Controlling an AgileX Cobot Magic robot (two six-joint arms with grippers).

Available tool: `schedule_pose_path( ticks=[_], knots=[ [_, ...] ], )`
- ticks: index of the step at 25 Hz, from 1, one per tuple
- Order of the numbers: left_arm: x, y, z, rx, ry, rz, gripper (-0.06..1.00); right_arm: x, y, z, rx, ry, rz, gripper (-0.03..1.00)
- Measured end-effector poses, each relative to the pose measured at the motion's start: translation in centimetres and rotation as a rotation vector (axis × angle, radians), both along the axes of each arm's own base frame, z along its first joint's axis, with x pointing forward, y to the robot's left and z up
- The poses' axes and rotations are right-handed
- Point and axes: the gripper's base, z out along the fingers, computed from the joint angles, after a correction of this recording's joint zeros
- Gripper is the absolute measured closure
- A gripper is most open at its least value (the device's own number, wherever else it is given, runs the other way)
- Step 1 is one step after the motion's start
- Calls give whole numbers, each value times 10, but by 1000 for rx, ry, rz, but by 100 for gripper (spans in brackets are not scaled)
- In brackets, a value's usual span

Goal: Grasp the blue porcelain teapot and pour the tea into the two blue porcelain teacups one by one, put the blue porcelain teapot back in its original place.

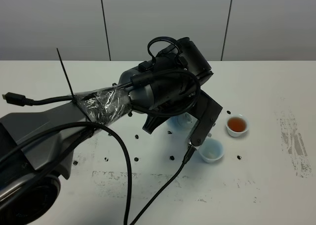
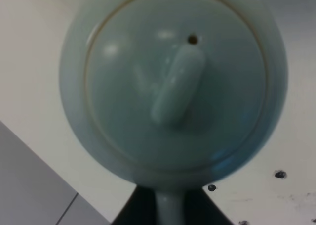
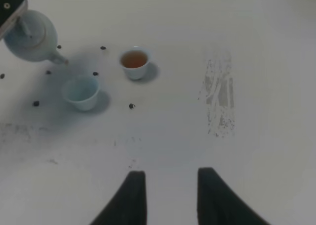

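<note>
At handle (image 2: pixel 168 209), left fingers (image 2: pixel 131 212) clenched on blue porcelain teapot (image 2: pixel 173 81), spout (image 3: pixel 59 58) near empty teacup (image 3: pixel 80 91). Beside it, second teacup (image 3: pixel 134 63) holds tea (image 3: pixel 134 60). Over counter (image 3: pixel 173 136), right fingers (image 3: pixel 129 200) spread, holding nothing.

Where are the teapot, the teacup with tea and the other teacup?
teapot (image 3: pixel 33 43): right wrist view, on its belly.
teacup with tea (image 3: pixel 134 73): right wrist view, on its outer wall.
other teacup (image 3: pixel 80 89): right wrist view, on its inner bowl.
</note>
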Motion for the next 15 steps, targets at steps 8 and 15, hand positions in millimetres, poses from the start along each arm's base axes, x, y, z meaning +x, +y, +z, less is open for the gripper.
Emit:
schedule_pose_path(
  ticks=[8, 15],
  knots=[
    [-8, -13, -6, 128, -87, -72, 87, 0, 0, 0, 0, -1, 0, 73],
    [-13, -23, -16, 202, -128, -118, 87, 0, 0, 0, 0, -1, 0, 73]
  ],
)
